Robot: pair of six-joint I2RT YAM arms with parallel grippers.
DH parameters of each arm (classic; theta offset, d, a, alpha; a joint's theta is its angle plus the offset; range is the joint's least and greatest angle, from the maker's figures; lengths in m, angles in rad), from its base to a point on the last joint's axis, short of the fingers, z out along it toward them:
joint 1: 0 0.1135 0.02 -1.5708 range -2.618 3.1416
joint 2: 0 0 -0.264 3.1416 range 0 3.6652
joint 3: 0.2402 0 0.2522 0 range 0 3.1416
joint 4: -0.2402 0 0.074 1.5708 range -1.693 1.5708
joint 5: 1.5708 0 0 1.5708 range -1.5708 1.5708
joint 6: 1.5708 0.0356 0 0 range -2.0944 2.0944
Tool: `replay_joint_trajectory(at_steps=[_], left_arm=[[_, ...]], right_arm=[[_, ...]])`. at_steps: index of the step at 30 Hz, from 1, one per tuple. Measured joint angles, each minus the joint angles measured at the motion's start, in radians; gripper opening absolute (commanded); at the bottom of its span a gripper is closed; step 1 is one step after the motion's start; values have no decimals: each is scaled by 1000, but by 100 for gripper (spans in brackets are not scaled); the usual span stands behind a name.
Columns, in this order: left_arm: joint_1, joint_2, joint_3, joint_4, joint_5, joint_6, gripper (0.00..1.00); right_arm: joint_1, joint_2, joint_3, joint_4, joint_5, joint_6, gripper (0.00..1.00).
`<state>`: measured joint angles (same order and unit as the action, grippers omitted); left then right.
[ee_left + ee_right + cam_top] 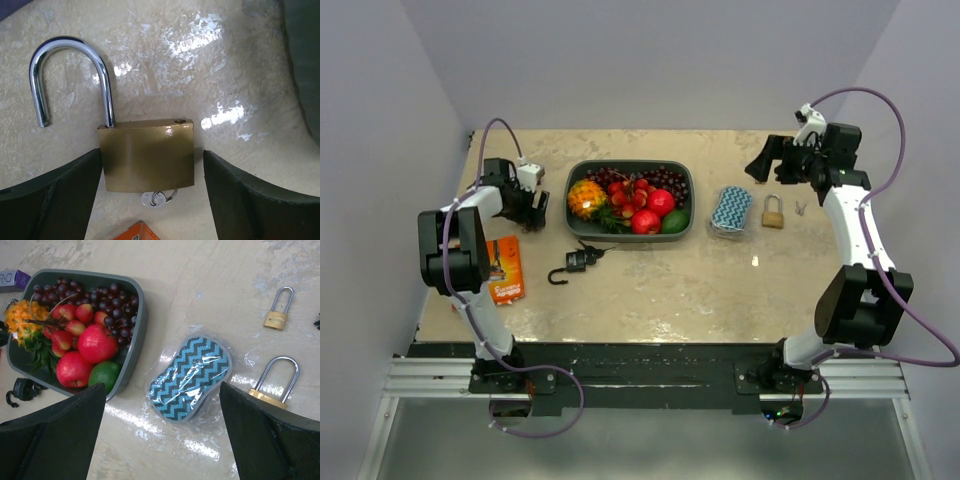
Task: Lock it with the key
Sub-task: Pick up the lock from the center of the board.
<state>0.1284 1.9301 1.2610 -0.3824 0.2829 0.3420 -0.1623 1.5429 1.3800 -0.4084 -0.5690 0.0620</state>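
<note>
In the left wrist view a brass padlock (pixel 147 155) lies flat on the table with its steel shackle (pixel 70 75) swung open. A key with a ring (pixel 157 198) sticks out of its underside. My left gripper (pixel 152 160) is open, one finger on each side of the lock body, the left finger close to it and the right finger a gap away. In the top view the left gripper (pixel 530 203) hides this lock. My right gripper (pixel 762 168) is open and empty, raised above the far right of the table; in its own view (pixel 162 390) it hangs over a blue zigzag sponge (pixel 192 377).
A grey fruit tray (pixel 572 185) sits at the back centre. A black open padlock (pixel 575 262) lies in front of it. An orange packet (pixel 504 268) lies near the left edge. A shut brass padlock (pixel 773 212) and a small padlock (pixel 276 315) lie right of the sponge.
</note>
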Motion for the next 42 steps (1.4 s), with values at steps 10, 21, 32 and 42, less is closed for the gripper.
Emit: replay_joint_trajectory(at_steps=[10,21,32,42], left_arm=[[-37,5,-4,38,-123,-82,28],[-46,-206,-111,-31,-109,-237,0],[-165,-547,-132,18,257,-443,0],[-469,-504,-196,592,446,-942,0]], right_arm=[[6,0,0,0,4,6,99],[144,-24,-40,5,164,7,99],[148,-56,-106,18,67,-10,99],[193,-404,-444,298,55,123,99]])
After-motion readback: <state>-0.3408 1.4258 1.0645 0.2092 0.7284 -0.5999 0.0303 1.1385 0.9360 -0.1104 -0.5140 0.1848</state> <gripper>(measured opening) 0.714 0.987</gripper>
